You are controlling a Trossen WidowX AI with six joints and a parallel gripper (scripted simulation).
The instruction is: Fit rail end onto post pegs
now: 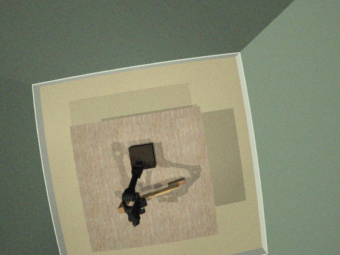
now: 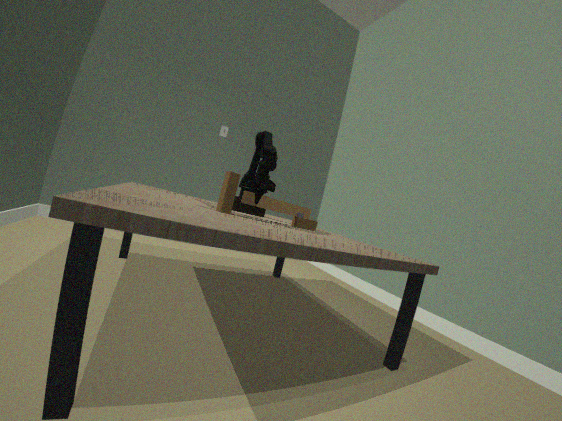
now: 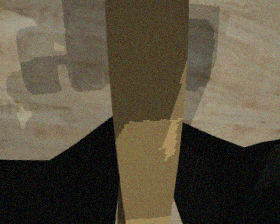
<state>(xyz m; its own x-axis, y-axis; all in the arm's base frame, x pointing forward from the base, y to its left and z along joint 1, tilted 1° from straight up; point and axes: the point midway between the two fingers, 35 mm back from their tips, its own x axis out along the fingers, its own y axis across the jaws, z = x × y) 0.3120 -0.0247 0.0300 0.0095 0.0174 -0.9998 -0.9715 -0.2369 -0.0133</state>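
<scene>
The wooden rail [image 1: 164, 192] [image 2: 285, 205] [image 3: 147, 60] is off the table at its near end and looks about level in the exterior view. Its far end is at the bracket on the footboard block [image 2: 305, 222]. My gripper [image 2: 258, 198] [image 3: 138, 121] is shut on the rail near its post end, one finger on each side. The upright post [image 1: 121, 209] [image 2: 228, 192] stands just beyond the near end, with a narrow, partly dark space between them in the exterior view. The pegs, the holes and any contact with the post cannot be made out.
The black arm [image 1: 133, 182] [image 2: 264, 156] reaches out from its dark square base [image 1: 142, 155] and covers part of the rail and post from above. The tabletop [image 1: 181, 221] [image 2: 150, 206] carries shadows of the arm and rail.
</scene>
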